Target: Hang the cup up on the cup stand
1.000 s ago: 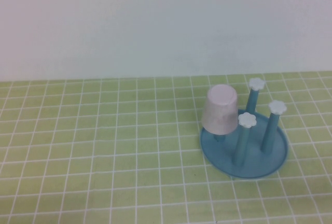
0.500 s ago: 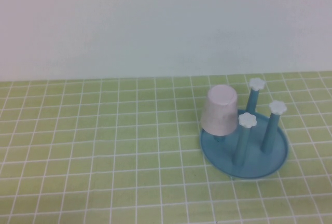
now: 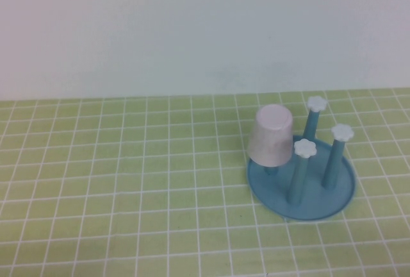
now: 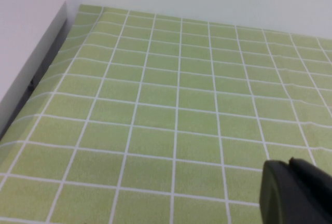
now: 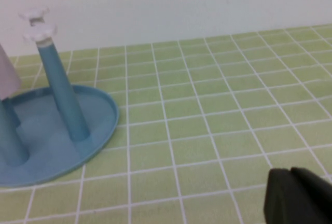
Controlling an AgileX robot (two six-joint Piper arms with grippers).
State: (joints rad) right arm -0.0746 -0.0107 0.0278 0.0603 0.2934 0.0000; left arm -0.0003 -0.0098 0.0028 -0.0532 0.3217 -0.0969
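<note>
The pale pink cup [image 3: 271, 134] sits upside down over the left peg of the blue cup stand [image 3: 301, 190], at the table's right middle. Three other pegs with white flower caps [image 3: 305, 148] stand bare. In the right wrist view the cup stand [image 5: 98, 130] and an edge of the cup [image 5: 7, 79] show off to one side. My right gripper [image 5: 290, 175] is shut and empty, hovering over the green grid cloth away from the stand. My left gripper [image 4: 288, 164] is shut too, holding nothing, above bare cloth. Neither arm appears in the high view.
A green cloth with a white grid [image 3: 128, 181] covers the table up to a pale wall [image 3: 192, 33] behind. In the left wrist view a grey-white raised edge [image 4: 26, 53] borders the cloth on one side.
</note>
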